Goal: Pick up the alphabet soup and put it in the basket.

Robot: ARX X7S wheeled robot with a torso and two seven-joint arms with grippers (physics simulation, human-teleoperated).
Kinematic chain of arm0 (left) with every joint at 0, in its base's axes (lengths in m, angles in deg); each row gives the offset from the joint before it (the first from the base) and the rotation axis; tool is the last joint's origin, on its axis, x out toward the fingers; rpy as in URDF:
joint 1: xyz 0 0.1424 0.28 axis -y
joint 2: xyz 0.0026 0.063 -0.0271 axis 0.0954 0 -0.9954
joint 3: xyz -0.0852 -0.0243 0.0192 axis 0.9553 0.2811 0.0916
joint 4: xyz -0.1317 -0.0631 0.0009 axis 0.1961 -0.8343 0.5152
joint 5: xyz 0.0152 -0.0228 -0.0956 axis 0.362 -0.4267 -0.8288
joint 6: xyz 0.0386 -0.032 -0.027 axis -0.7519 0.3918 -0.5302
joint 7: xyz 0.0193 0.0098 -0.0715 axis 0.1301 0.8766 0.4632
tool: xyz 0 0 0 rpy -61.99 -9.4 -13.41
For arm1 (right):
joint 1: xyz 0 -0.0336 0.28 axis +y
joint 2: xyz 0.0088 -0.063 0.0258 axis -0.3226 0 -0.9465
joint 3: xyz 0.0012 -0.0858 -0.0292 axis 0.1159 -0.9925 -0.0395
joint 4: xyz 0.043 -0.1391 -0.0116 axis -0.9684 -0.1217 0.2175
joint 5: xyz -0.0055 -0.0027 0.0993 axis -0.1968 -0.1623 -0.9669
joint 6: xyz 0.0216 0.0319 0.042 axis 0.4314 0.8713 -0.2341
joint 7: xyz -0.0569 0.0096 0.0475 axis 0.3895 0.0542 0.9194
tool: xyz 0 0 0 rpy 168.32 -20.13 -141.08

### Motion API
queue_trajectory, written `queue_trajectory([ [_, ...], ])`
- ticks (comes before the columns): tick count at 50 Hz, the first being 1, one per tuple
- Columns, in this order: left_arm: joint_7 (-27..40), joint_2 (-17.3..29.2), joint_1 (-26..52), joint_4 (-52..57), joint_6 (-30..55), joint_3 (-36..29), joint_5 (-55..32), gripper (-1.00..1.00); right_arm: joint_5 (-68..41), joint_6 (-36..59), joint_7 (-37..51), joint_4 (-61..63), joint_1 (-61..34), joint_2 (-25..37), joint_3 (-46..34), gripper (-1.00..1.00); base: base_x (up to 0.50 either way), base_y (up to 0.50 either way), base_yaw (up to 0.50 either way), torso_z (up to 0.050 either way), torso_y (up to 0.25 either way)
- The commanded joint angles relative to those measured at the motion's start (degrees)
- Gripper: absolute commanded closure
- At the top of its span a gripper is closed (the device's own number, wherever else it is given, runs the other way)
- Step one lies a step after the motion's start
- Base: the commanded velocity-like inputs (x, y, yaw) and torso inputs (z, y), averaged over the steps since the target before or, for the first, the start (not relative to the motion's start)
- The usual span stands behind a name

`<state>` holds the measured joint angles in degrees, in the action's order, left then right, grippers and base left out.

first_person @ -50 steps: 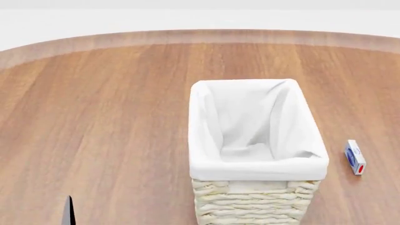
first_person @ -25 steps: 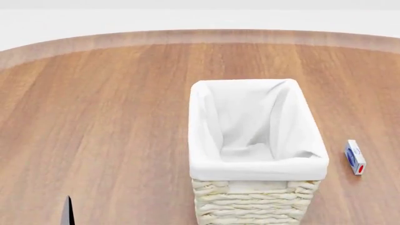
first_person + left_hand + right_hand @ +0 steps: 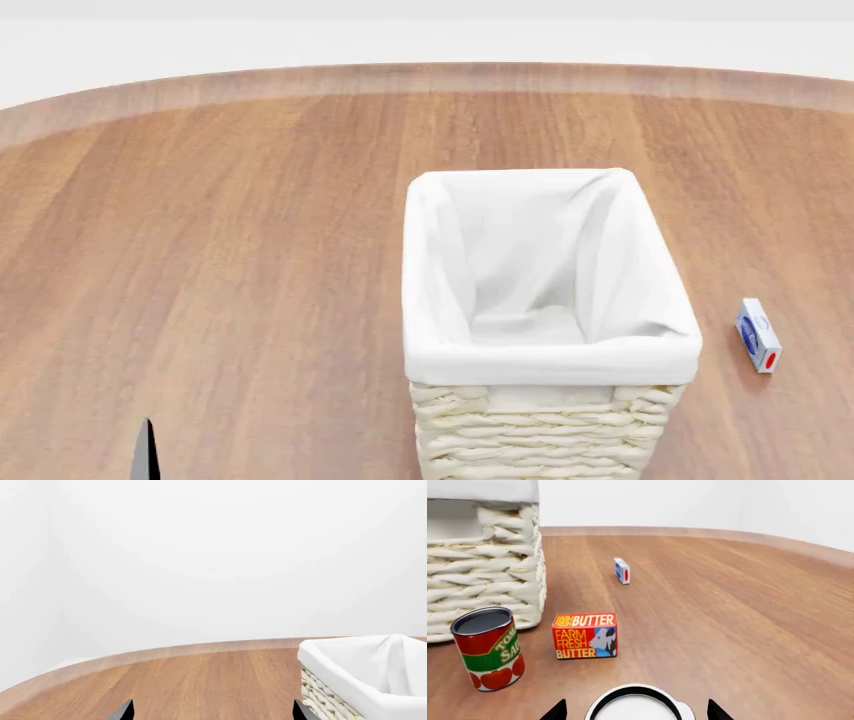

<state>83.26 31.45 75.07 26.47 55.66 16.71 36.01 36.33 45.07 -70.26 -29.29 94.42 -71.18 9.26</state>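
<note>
**Right wrist view: soup can's top between the fingertips**

White-topped alphabet soup can [image 3: 637, 705] sits between the spread right gripper [image 3: 635, 711] tips, not pinched. Beyond stand a butter box [image 3: 586, 635], a red tomato can [image 3: 488, 648] and the cream wicker basket [image 3: 487, 580]. Left gripper [image 3: 212, 711] also gapes.

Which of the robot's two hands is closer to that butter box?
The right one. The right gripper has the butter box standing just ahead of its open fingertips. The left gripper faces bare table beside the basket, with no butter box in its view.
</note>
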Motion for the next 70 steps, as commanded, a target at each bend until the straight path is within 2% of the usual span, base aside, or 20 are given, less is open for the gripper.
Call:
queue_trajectory([
  [1, 0.55, 0.42, 0.06, -0.02, -0.12, -0.25, -0.33, -1.0, -0.06, 0.64, 0.63, -0.78, -0.65, -0.28, -0.4, -1.0, 0.0, 0.0, 0.0, 0.0, 0.0],
  [3, 0.61, 0.49, 0.06, -0.12, -0.21, -0.35, -0.32, -1.0, 0.29, -3.08, -0.95, -7.26, -3.18, -0.7, -0.46, -1.0, 0.0, 0.0, 0.0, 0.0, 0.0],
  [4, 0.68, 0.5, 0.08, -0.15, -0.21, -0.38, -0.33, -1.0, -0.13, -0.32, -0.02, -3.22, -1.71, -0.37, -0.61, -1.0, 0.0, 0.0, 0.0, 0.0, 0.0],
  [5, 0.7, 0.55, 0.1, -0.13, -0.18, -0.45, -0.32, -1.0, 0.23, -3.09, -1.14, -8.14, -3.69, -0.72, -0.66, -1.0, 0.0, 0.0, 0.0, 0.0, 0.0],
  [11, 0.87, 0.72, 0.22, -0.25, -0.27, -0.62, -0.55, -1.0, -0.34, -0.51, -0.17, -5.65, -3.05, -0.42, -0.8, -1.0, 0.0, 0.0, 0.0, 0.0, 0.0],
  [13, 0.89, 0.82, 0.23, -0.22, -0.28, -0.63, -0.69, -1.0, -0.19, -4.11, -1.75, -12.03, -5.55, -0.92, -0.79, -1.0, 0.0, 0.0, 0.0, 0.0, 0.0],
  [19, 1.15, 0.99, 0.31, -0.62, -0.55, -0.71, -0.75, -1.0, -0.02, -3.55, -1.36, -12.23, -5.89, -1.15, -1.14, -1.0, 0.0, 0.0, 0.0, 0.0, 0.0],
  [22, 1.22, 1.14, 0.23, -0.32, -0.51, -0.71, -0.96, -1.0, 0.02, -6.33, -2.69, -17.51, -7.95, -1.5, -1.17, -1.0, 0.0, 0.0, 0.0, 0.0, 0.0],
  [31, 1.55, 1.46, 0.23, -0.28, -0.52, -0.9, -1.08, -1.0, -0.53, -3.15, -1.42, -11.51, -5.81, -1.29, -1.62, -1.0, 0.0, 0.0, 0.0, 0.0, 0.0],
  [32, 1.61, 1.49, 0.22, -0.3, -0.53, -0.84, -1.14, -1.0, -0.54, -4.05, -1.96, -12.43, -6.19, -1.34, -1.7, 1.0, 0.0, 0.0, 0.0, 0.0, 0.0],
  [34, 1.65, 1.54, 0.22, -0.4, -0.63, -0.89, -1.21, -1.0, -0.56, -2.68, -1.27, -9.88, -5.31, -1.16, -1.84, 1.0, 0.0, 0.0, 0.0, 0.0, 0.0],
  [35, 1.67, 1.54, 0.25, -0.5, -0.66, -1.0, -1.16, -1.0, -0.21, -5.53, -2.36, -14.47, -7.19, -1.54, -1.84, 1.0, 0.0, 0.0, 0.0, 0.0, 0.0],
  [36, 1.7, 1.58, 0.25, -0.47, -0.65, -1.03, -1.18, -1.0, -0.37, -3.32, -1.48, -10.79, -5.77, -1.24, -1.98, 1.0, 0.0, 0.0, 0.0, 0.0, 0.0],
  [40, 1.86, 1.71, 0.31, -0.55, -0.64, -0.96, -1.33, -1.0, -0.08, -5.91, -2.18, -14.77, -7.6, -1.56, -1.92, 1.0, 0.0, 0.0, 0.0, 0.0, 0.0],
  [43, 1.96, 1.78, 0.35, -0.43, -0.6, -1.06, -1.38, -1.0, -0.05, -2.04, -0.32, -8.11, -5.12, -1.11, -2.22, 1.0, 0.0, 0.0, 0.0, 0.0, 0.0],
  [45, 2.0, 1.82, 0.41, -0.46, -0.57, -1.11, -1.46, -1.0, 0.15, -5.32, -1.55, -13.2, -7.23, -1.51, -2.15, 1.0, 0.0, 0.0, 0.0, 0.0, 0.0],
  [48, 2.05, 1.89, 0.5, -0.45, -0.49, -1.18, -1.61, -1.0, 0.66, 1.76, 2.41, 1.1, -2.74, -0.55, -2.51, 1.0, 0.0, 0.0, 0.0, 0.0, 0.0],
  [55, 2.3, 2.09, 0.58, -0.22, -0.27, -1.32, -1.73, -1.0, 0.11, 7.44, 5.68, 16.91, -0.54, 1.09, -2.67, 1.0, 0.0, 0.0, 0.0, 0.0, 0.001],
  [58, 2.38, 2.22, 0.56, -0.07, -0.25, -1.24, -1.94, -1.0, -1.28, 14.07, 8.42, 27.11, 1.34, 3.05, -2.26, 1.0, 0.0, 0.0, 0.0, 0.0, 0.0],
  [70, 2.57, 2.47, 0.71, -0.31, -0.34, -1.46, -2.3, -1.0, -1.0, 20.01, 12.37, 38.9, 1.99, 5.67, -1.35, 1.0, 0.0, 0.0, 0.0, 0.0, 0.0],
])
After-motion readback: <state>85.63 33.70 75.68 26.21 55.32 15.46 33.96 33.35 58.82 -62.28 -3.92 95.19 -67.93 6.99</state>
